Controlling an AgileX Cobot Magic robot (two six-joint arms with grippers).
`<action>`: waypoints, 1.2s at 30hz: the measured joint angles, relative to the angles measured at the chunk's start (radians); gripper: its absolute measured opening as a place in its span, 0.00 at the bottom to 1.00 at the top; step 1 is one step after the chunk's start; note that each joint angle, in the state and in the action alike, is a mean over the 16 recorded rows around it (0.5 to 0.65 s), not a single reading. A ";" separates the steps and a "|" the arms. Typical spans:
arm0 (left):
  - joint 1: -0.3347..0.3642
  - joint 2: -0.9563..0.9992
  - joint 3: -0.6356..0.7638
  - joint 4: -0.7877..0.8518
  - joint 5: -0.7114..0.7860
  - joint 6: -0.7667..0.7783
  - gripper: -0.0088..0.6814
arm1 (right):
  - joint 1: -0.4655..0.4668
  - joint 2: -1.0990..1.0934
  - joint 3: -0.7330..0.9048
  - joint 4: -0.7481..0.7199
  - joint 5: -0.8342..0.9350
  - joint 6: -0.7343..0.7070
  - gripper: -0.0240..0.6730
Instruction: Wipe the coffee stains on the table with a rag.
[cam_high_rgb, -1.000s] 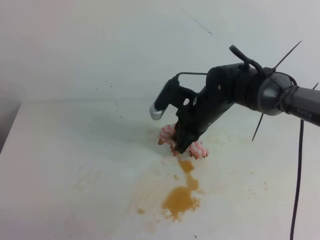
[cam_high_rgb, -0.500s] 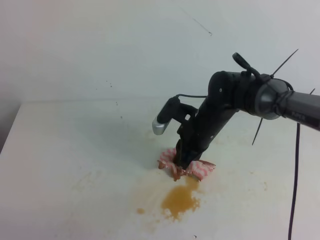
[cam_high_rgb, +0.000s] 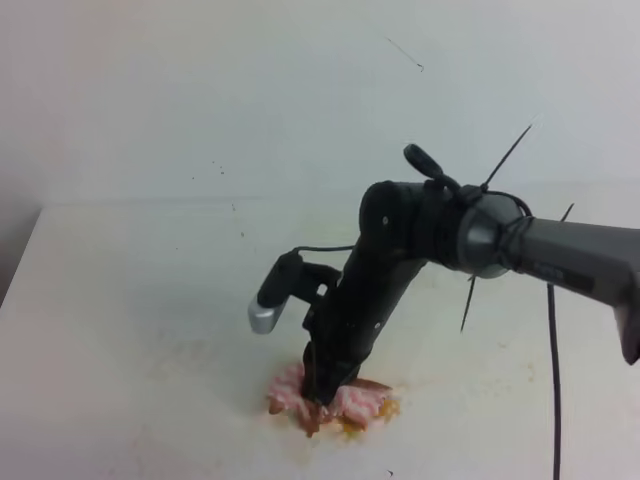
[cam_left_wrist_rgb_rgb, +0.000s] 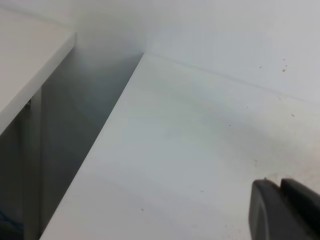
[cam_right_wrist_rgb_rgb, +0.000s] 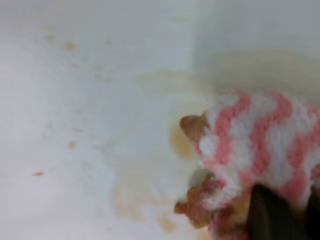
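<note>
White wall and white table (cam_high_rgb: 120, 300) fill the scene. Near the table's front edge, the right gripper (cam_high_rgb: 318, 392) presses the rag (cam_high_rgb: 330, 405) down, its jaws clenched on the bunched cloth. An orange rim of the coffee stains (cam_high_rgb: 385, 408) peeks out beside the rag, with tan smears in the wrist view. The soaked cloth may only spread liquid, or slip from the pinch if dragged hard. The left gripper (cam_left_wrist_rgb_rgb: 285, 210) idles apart; whether it is parted cannot be told.
</note>
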 joint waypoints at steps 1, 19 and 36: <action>0.000 0.000 0.002 0.000 0.000 0.000 0.01 | 0.010 -0.001 0.003 0.002 0.002 0.002 0.09; 0.000 -0.008 0.004 0.000 -0.002 0.002 0.01 | 0.077 -0.095 0.025 0.102 -0.081 0.192 0.09; 0.000 0.000 0.006 0.000 0.000 0.001 0.01 | 0.045 -0.021 0.038 -0.065 -0.043 0.461 0.09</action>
